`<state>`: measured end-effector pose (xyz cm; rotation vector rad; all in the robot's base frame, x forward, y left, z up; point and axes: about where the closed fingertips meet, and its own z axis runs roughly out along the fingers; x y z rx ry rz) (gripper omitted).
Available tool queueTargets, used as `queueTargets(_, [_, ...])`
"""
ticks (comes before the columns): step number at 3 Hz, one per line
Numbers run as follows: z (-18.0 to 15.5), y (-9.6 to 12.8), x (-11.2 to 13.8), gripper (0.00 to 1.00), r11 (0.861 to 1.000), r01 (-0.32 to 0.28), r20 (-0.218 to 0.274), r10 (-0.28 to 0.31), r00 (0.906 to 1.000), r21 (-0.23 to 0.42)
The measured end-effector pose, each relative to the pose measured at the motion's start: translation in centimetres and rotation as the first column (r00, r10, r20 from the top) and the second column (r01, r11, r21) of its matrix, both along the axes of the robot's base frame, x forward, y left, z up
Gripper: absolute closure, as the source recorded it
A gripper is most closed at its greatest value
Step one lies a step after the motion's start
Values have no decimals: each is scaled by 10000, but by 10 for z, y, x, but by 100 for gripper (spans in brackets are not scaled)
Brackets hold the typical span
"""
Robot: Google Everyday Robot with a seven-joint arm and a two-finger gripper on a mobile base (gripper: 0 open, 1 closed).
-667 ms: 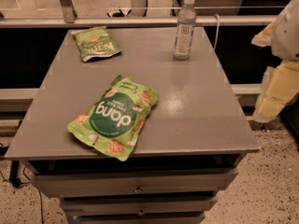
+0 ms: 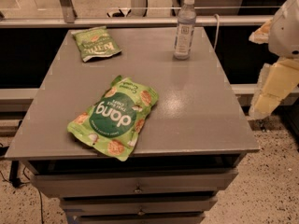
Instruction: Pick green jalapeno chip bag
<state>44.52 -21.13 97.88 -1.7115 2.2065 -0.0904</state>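
Observation:
The green jalapeno chip bag [image 2: 96, 43] is small and muted green with a pale "Kettle" banner. It lies flat at the far left corner of the grey table [image 2: 196, 106]. My arm with the gripper [image 2: 273, 85] hangs off the table's right edge, beside and slightly above the tabletop. It is far from the bag and touches nothing on the table.
A larger bright-green "dang" pouch [image 2: 114, 118] lies near the table's front left. A clear water bottle [image 2: 185, 28] stands upright at the far right. Drawers [image 2: 138, 183] sit under the tabletop. A rail [image 2: 140, 21] runs behind the table.

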Motion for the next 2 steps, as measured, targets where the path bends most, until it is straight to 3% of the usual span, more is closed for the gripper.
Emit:
queueTargets(1, [-8,40,34,0,9962,-336,183,322,9993,798])
queueTargets(2, [-28,111,81,0,9775,-907,405,845,9956,1907])
